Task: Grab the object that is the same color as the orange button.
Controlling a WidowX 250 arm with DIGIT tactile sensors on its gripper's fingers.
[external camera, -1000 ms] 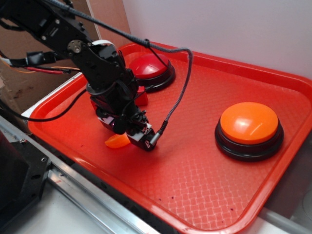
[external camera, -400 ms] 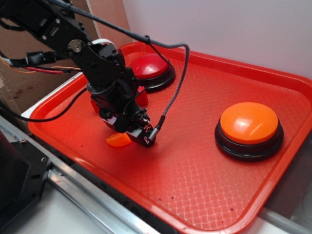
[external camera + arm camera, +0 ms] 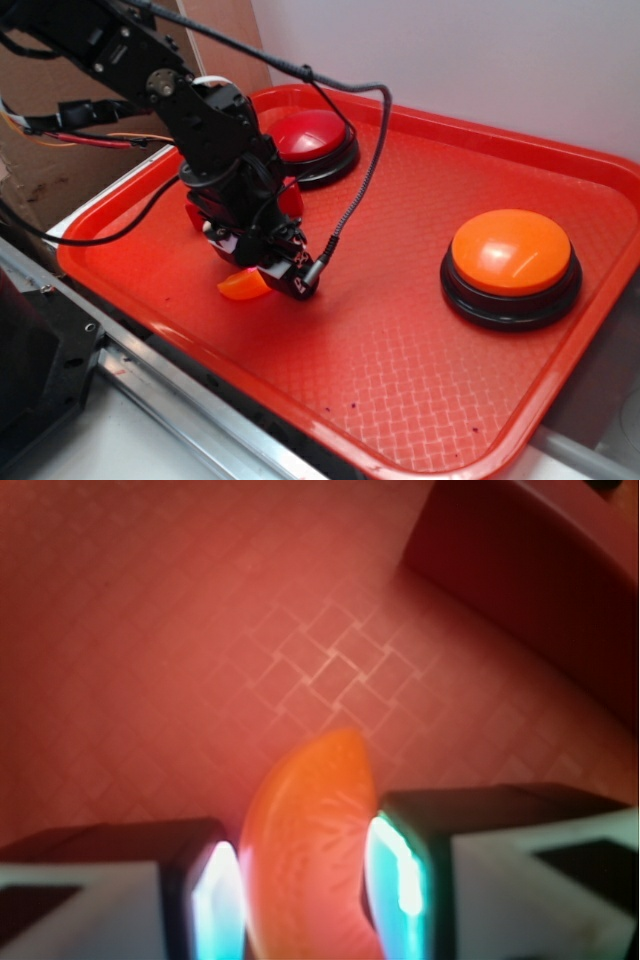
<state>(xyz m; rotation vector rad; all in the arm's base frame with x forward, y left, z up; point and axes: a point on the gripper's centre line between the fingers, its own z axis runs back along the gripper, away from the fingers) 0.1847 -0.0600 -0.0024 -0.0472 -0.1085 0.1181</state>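
1. A red tray [image 3: 420,330] with a diamond-textured floor holds everything; it sits on a pale surface against a white wall.
2. The orange slice [image 3: 310,850] lies near the tray's left front rim, partly showing from under the claw in the exterior view [image 3: 240,287].
3. The claw [image 3: 305,880] is down at the tray floor with the slice between its two fingers. The wrist view shows one pad [image 3: 398,880] touching the slice's right edge and the other pad close against its left edge, so the claw stands narrow around the slice; whether it grips firmly I cannot tell.
4. The black arm [image 3: 215,150] reaches in from the upper left, with a black cable [image 3: 365,170] looping from it down to the claw's body.
5. The orange button [image 3: 511,262] sits on its black base at the right side of the tray, well apart from the slice.
6. A red button [image 3: 312,140] stands at the tray's back left, just behind the arm.
7. A red block [image 3: 289,200] is partly hidden behind the arm, between the red button and the slice.
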